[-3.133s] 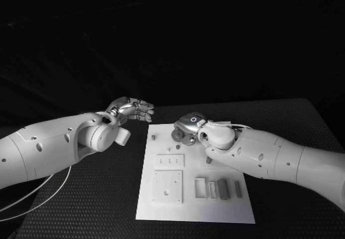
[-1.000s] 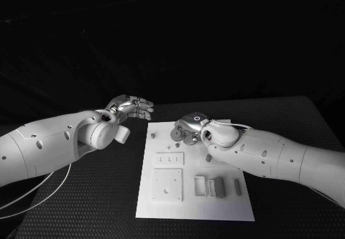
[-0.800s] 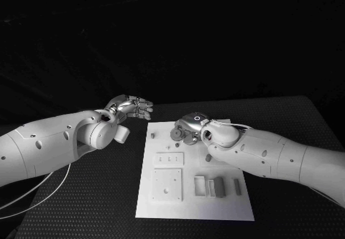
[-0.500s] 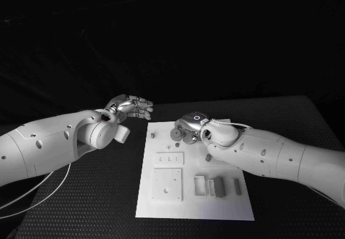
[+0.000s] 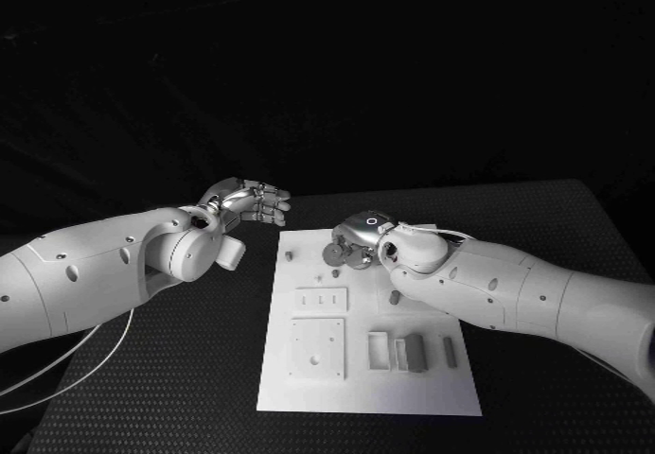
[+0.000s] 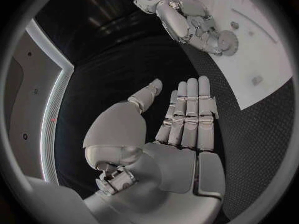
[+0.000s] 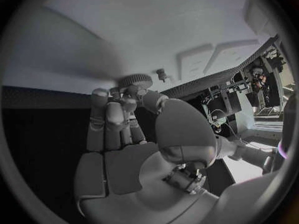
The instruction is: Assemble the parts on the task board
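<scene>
Setting: dark room, black tabletop [image 5: 164, 378], with the white task board [image 5: 368, 397] lying in the middle between the two arms.
Right hand: the right hand [image 5: 358, 242] is down over the board's far end, fingertips pinching a small toothed gear [image 5: 332, 253]. The right wrist view shows the gear [image 7: 134, 80] caught at the fingertips just above the board, close beside a short peg [image 7: 162, 74].
Left hand: the left hand [image 5: 250, 204] hangs off the board's far left corner, above the tabletop. In the left wrist view its fingers [image 6: 187, 114] lie straight and side by side, thumb apart, holding nothing.
Done so far: hard to call. Grey blocks [image 5: 416, 353] stand in the board's near right area by their slots, and I cannot tell whether any is seated.
In hand now: my read is the gear is going onto a peg at the far end; it looks near, but I cannot tell whether it is on yet.
Left to do: judging by the square plate [image 5: 317, 348] with its open holes and the slotted panel [image 5: 320, 300], plenty remains — early in the job, I'd say.
</scene>
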